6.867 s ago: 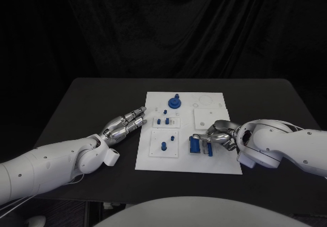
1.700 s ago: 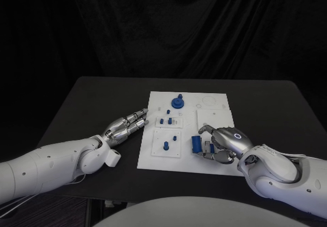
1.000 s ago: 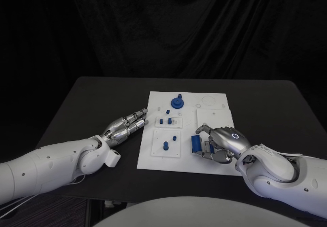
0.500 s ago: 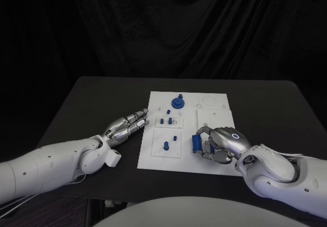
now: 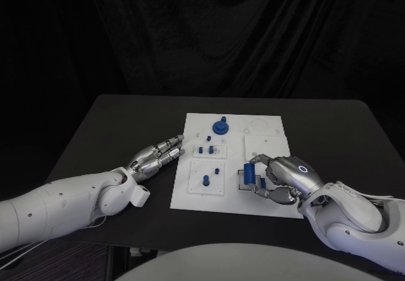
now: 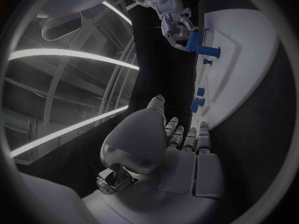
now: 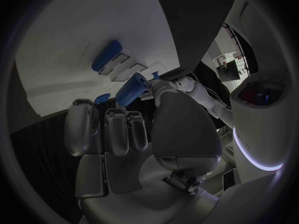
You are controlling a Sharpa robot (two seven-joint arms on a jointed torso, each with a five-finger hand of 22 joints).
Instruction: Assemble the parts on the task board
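Blue part (image 5: 249, 174): lower right of centre in the head view, over the near right section of the task board (image 5: 266, 206). Your right hand (image 5: 282, 177) has it pinched between thumb and fingers, long axis roughly level. The right wrist view shows the same blue part (image 7: 132, 89) gripped at the fingertips, clear of the white surface. My read: you hold it high and by both ends so it can go down flat into a seat.

Just beside it, a second blue part (image 7: 107, 55) lies flat by a row of slots in the board. Whether the held piece is meant for those slots I cannot tell.

Further up the board: two short blue pegs (image 5: 202, 150) stand in a small raised plate left of centre, and a round blue piece with a knob (image 5: 219, 126) sits near the far edge. Another upright peg (image 5: 205, 180) stands in the near left plate. These look already seated, so the job is partly done.

Your left hand (image 5: 156, 154) hovers at the left of the frame over the black counter (image 5: 110, 129), fingers straight and together, holding nothing, tips just beside the board's left edge. Likely parked there out of the way.
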